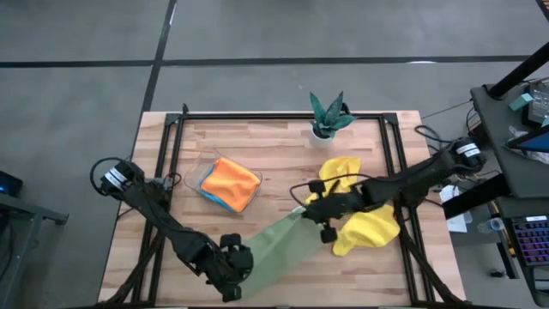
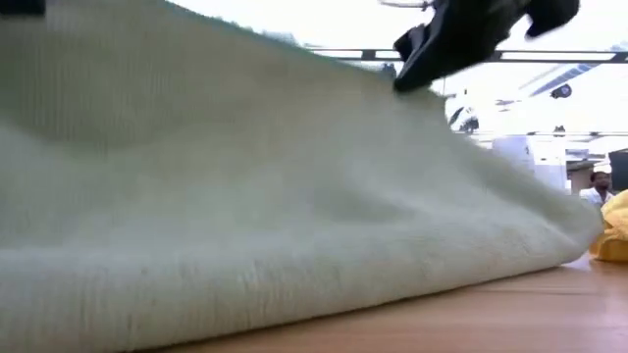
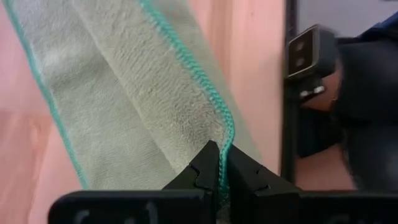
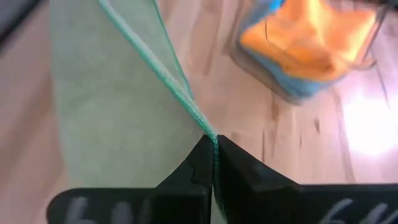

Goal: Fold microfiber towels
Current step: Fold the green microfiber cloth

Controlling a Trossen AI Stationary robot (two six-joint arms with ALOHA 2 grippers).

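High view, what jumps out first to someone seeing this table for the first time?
The pale green towel stretches taut between the two arms near the front edge, the left pincer clamped on one end and the right pincer on the other. Behind it, an orange towel sits in a clear tray, with yellow towels heaped at the right.

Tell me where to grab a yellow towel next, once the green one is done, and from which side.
Take a raised outer fold of the yellow towels, probably from the table's right edge with the right gripper. They lie crumpled in a heap, so no flat corner shows. For now both it and the left gripper are clamped on the green towel.
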